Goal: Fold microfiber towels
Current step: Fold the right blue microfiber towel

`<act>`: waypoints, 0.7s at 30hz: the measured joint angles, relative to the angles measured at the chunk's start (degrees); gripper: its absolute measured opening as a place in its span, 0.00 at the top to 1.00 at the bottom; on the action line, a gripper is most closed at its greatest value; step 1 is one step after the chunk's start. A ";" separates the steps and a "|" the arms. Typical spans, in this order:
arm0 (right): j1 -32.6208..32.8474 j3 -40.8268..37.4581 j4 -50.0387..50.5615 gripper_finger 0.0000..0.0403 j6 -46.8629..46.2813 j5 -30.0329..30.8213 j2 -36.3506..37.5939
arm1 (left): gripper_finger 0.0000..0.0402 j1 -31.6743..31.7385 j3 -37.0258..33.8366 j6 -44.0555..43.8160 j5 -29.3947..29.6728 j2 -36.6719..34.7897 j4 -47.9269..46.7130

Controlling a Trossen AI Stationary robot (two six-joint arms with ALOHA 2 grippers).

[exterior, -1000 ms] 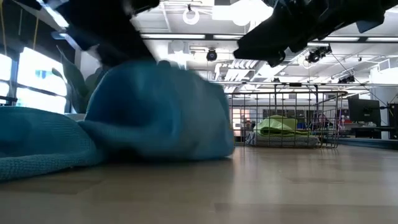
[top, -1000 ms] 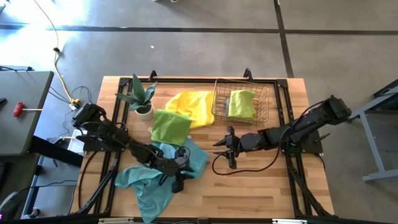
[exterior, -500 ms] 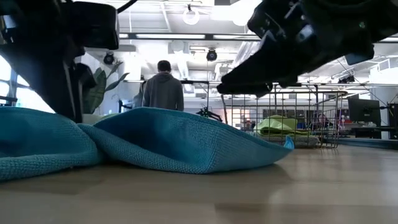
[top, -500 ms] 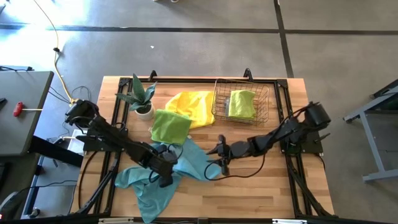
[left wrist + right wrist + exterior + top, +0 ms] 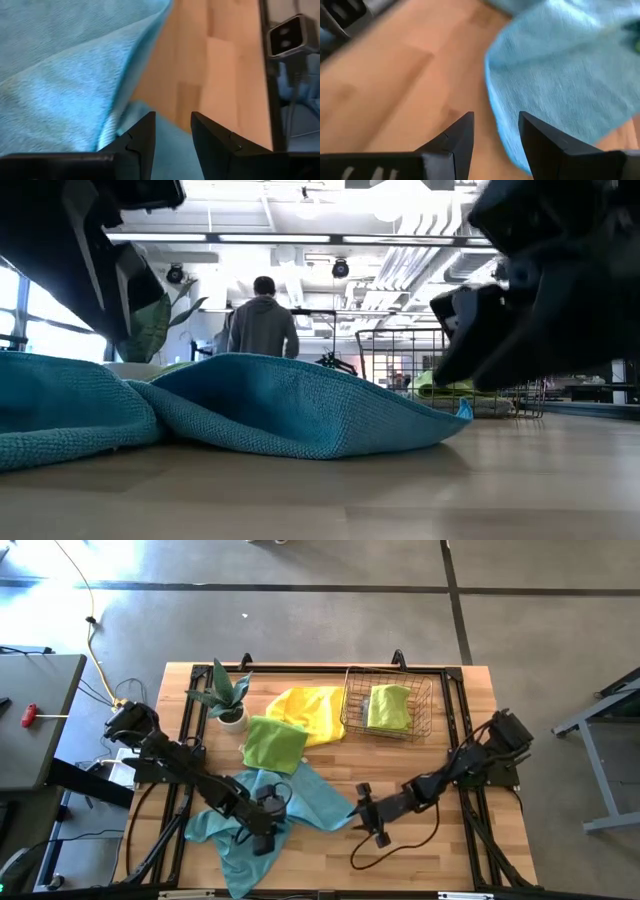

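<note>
Hovering low over the rumpled teal towel [image 5: 270, 815] near the counter's [image 5: 440, 850] front left, the left pincer [image 5: 262, 835] has its jaws narrowly parted and empty. Just right of the towel's corner, the right pincer [image 5: 370, 820] is likewise parted, holding nothing. Closing too high risks pinching only one layer, or missing the edge, leaving the fold crooked

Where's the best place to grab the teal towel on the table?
Probably the teal towel's pointed corner lying flat on the wood beside the right gripper. Come from the bare table side, jaws low: that edge is thin and free, while the middle is bunched near the left gripper.
</note>
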State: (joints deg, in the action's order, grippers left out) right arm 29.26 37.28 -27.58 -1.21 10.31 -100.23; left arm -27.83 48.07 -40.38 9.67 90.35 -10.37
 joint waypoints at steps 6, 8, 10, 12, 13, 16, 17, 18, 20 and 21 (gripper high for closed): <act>0.01 0.61 -0.09 0.63 1.09 1.78 -3.28 | 0.71 -0.48 0.00 -1.42 1.33 0.00 1.74; 0.00 0.61 0.28 0.63 2.03 3.56 -4.03 | 0.71 -0.46 0.00 -1.42 1.33 0.00 1.73; 0.00 0.61 1.05 0.63 3.00 5.12 -4.62 | 0.71 -0.46 0.00 -1.44 1.35 0.00 1.77; 0.01 0.70 1.08 0.63 3.79 5.92 -5.23 | 0.71 -0.46 0.00 -1.44 1.38 0.00 1.77; 0.06 0.70 0.85 0.63 4.09 6.27 -5.51 | 0.71 -0.46 0.00 -1.44 1.38 0.00 1.77; 0.02 0.74 0.66 0.63 3.67 8.04 -6.08 | 0.71 -0.46 0.00 -1.44 1.38 0.00 1.77; 0.08 0.78 0.78 0.63 3.45 9.16 -6.08 | 0.71 -0.46 0.00 -1.44 1.39 0.00 1.78; 0.09 0.79 0.81 0.64 3.19 9.94 -6.13 | 0.71 -0.46 0.00 -1.44 1.40 0.00 1.77; 0.03 0.79 0.97 0.67 3.17 10.54 -6.16 | 0.71 -0.46 0.00 -1.44 1.43 0.00 1.77; 0.02 0.79 1.06 0.70 3.17 10.55 -6.16 | 0.71 -0.46 0.00 -1.43 1.46 0.00 1.77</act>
State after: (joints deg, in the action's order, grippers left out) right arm 29.28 38.06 -26.52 1.96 20.86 -106.39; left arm -28.29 48.07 -41.81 11.13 90.35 -8.60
